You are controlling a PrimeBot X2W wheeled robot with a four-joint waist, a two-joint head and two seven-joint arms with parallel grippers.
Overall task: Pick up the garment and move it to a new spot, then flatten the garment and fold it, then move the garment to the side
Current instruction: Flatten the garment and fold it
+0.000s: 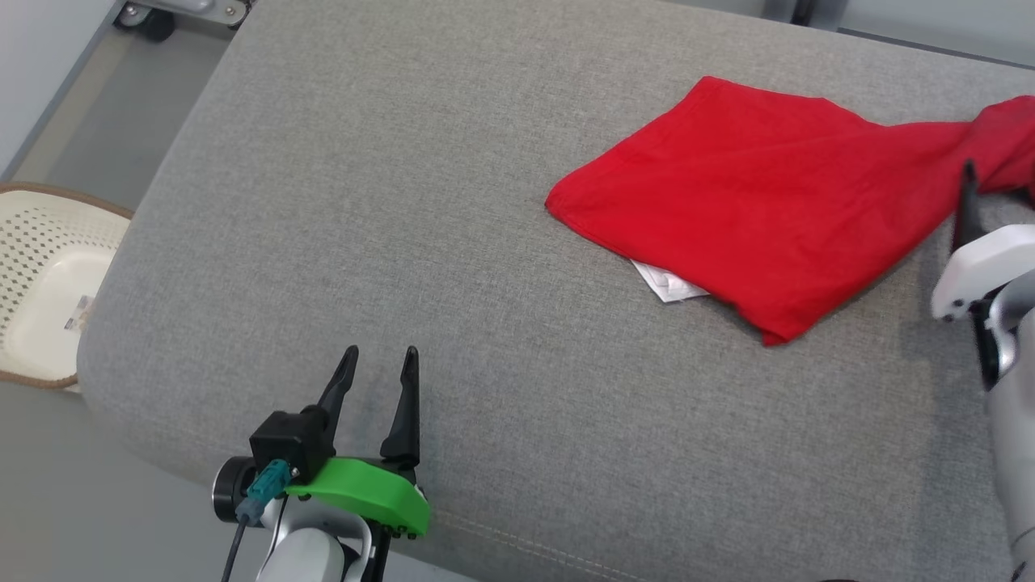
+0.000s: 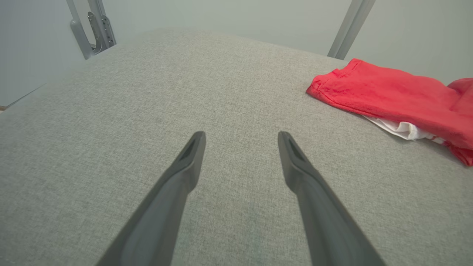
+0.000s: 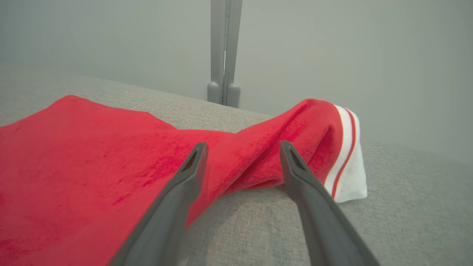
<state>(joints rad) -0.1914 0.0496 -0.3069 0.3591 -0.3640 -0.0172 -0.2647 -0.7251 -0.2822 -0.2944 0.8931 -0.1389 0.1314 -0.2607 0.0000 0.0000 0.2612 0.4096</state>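
Flattening step, I'd guess: right claw (image 3: 242, 145) spread empty facing the garment (image 3: 74, 166)'s twisted end, left claw (image 1: 380, 353) spread too, so grab and tug next.

Head cam: mounted high, aimed fwd and down over the grey upholstered surface (image 1: 404, 242). Most of its top is taken in, w/ the red garment (image 1: 752, 202) at upper right and a perforated basket (image 1: 48, 242) at the left edge. Left wrist cam: carried low, close over the fabric, aimed along the left gripper (image 2: 241, 135) across the surface twd the far wall; the garment is caught at the right of frame. Right wrist cam: held low and very near the garment, aimed along the right gripper (image 3: 242, 145) at the wall. Garment and grey surface are shared by all three views.
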